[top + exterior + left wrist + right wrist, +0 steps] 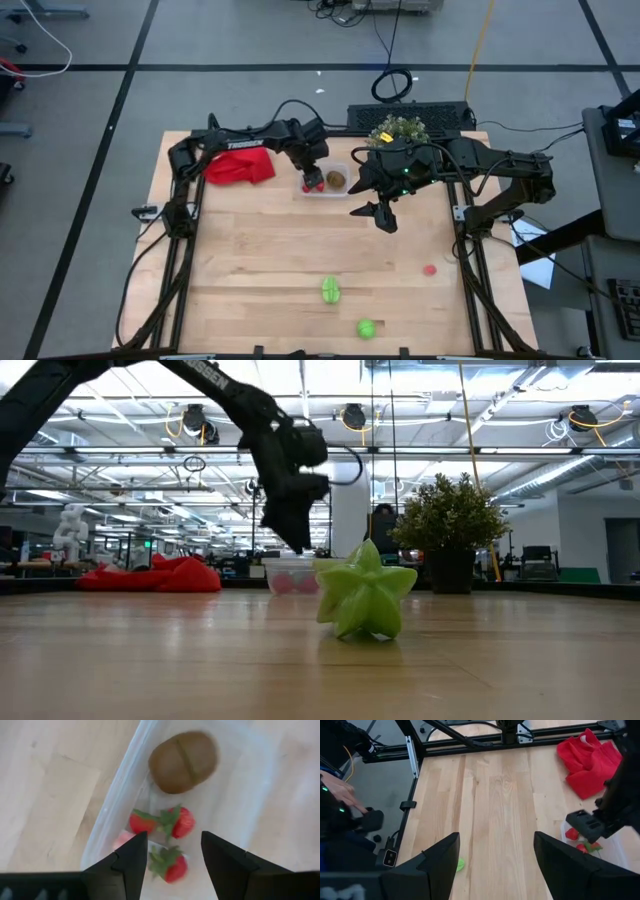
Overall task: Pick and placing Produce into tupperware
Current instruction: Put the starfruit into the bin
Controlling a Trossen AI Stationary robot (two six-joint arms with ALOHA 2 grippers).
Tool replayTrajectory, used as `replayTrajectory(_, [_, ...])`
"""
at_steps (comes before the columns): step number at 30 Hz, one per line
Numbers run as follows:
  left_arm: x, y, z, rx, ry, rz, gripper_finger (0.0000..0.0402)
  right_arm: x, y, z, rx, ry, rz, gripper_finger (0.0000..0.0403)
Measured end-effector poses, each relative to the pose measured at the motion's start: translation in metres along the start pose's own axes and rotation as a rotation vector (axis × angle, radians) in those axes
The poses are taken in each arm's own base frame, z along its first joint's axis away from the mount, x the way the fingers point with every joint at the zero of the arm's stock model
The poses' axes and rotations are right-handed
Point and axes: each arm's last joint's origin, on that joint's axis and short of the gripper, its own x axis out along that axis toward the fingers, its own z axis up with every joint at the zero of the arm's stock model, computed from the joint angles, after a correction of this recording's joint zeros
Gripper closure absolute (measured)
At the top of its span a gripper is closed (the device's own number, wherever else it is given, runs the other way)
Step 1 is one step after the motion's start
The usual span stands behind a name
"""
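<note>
Above the clear tupperware (325, 181) holding strawberries (172, 822) and a brown kiwi (183, 755), left gripper (170, 852) apart, apparently empty; lift straight clear before fetching table produce; right gripper (495, 855) apart, waiting nearby.

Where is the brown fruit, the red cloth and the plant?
brown fruit (183, 762), left wrist view, middle of its top.
red cloth (240, 166), high view, centre of the folds.
plant (450, 512), low view, leafy middle.

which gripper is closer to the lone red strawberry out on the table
Right. The right gripper hangs open over the table's middle, nearer the strawberry. The left gripper is open over the tupperware at the far edge.
</note>
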Motion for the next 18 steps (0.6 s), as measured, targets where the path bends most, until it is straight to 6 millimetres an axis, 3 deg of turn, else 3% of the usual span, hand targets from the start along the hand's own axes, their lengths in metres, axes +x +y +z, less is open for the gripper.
replayTrajectory(5, [-0.048, -0.022, 0.000, -0.010, -0.041, -0.014, 0.0214, 0.000, 0.000, 0.000, 0.004, 0.001, 0.000, 0.0156])
replayTrajectory(9, [-0.086, -0.050, -0.014, -0.060, -0.032, -0.034, 0.0219, 0.000, 0.000, -0.001, 0.004, 0.007, -0.001, 0.0156])
replayTrajectory(13, [-0.108, -0.098, -0.034, -0.034, 0.010, -0.047, 0.0226, 0.000, 0.000, -0.002, 0.006, 0.022, -0.003, 0.0156])
replayTrajectory(18, [-0.117, -0.162, -0.058, 0.062, 0.019, -0.011, 0.0238, 0.000, 0.000, -0.006, 0.022, 0.058, -0.007, 0.0156])
